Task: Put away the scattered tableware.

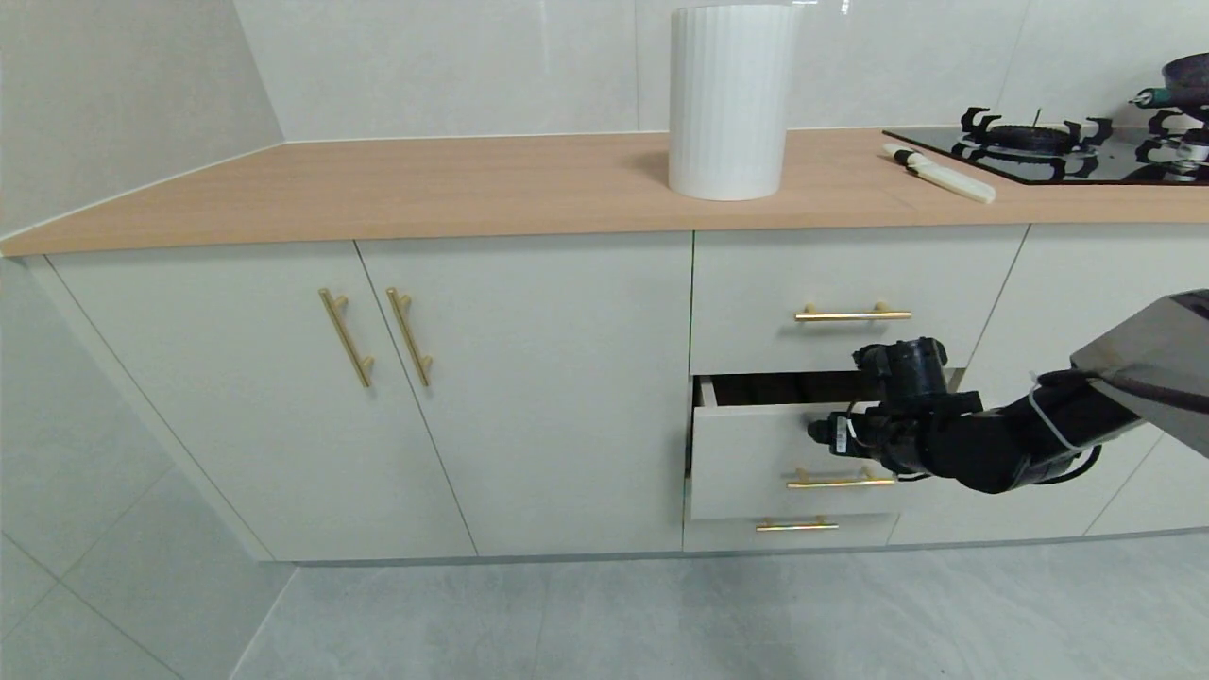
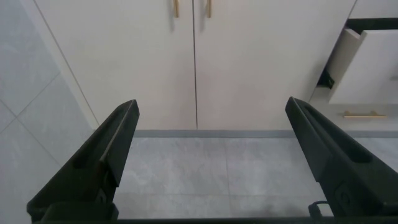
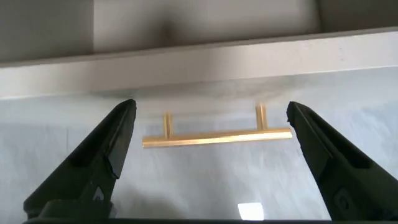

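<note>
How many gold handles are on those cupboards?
5: left door handle, right door handle, top drawer handle, middle drawer handle on the pulled-out drawer, bottom drawer handle. The right arm may hide others.

A wood-toned countertop (image 1: 425, 189) runs along a wall of pale tiles (image 1: 453, 66). A tall white ribbed container (image 1: 727, 104) stands upright on it, well apart from the black glass gas hob (image 1: 1058, 156) at the right end. A dark pan (image 1: 1185, 76) sits on the hob's far burner. Below the counter, two off-white cupboard doors (image 1: 378, 425) are closed, their slim gold bar handles (image 1: 346, 337) side by side at the meeting edges. A grey plinth strip (image 2: 249, 132) runs under them above the grey tiled floor (image 1: 661, 614).
</note>
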### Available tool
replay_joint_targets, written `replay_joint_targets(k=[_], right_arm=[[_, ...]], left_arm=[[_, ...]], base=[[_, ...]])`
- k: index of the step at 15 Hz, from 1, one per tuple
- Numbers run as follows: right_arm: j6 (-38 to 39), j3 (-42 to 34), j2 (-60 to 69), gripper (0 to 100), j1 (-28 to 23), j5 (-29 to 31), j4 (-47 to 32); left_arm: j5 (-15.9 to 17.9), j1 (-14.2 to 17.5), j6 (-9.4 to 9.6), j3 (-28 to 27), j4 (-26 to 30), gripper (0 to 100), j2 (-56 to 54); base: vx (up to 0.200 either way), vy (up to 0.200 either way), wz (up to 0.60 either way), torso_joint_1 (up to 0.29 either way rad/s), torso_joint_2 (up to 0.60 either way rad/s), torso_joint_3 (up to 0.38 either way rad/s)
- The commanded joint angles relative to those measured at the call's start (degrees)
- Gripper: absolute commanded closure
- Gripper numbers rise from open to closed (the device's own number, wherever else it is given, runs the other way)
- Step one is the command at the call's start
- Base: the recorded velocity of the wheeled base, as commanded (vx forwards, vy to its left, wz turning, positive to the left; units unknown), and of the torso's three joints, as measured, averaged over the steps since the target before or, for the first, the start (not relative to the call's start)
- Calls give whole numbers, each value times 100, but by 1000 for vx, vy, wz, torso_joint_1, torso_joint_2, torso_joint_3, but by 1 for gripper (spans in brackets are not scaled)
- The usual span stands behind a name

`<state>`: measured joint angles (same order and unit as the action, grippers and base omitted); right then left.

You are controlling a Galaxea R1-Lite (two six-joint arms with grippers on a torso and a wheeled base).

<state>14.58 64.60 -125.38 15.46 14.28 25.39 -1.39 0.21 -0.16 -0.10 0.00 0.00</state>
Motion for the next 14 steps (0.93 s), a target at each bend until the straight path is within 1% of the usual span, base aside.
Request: replay_joint_targets(k=[1,6,9,14], right_arm=[[10,0,-294,0,-16,137,326],[1,27,-558,0,-219,198,1222],[10,202,-813,0,-254,427,1679],[54,475,-1015,0,-280,594,2031]], left_arm=[[-2,6,-2,1,0,0,9],[-2,-3,-2,1,0,0,9],[-2,6,-2,1,0,0,9],[-2,-3,-2,1,0,0,9]], base=[[0,0,0,0,0,0],[0,0,0,0,0,0],[0,0,0,0,0,0],[0,0,0,0,0,0]])
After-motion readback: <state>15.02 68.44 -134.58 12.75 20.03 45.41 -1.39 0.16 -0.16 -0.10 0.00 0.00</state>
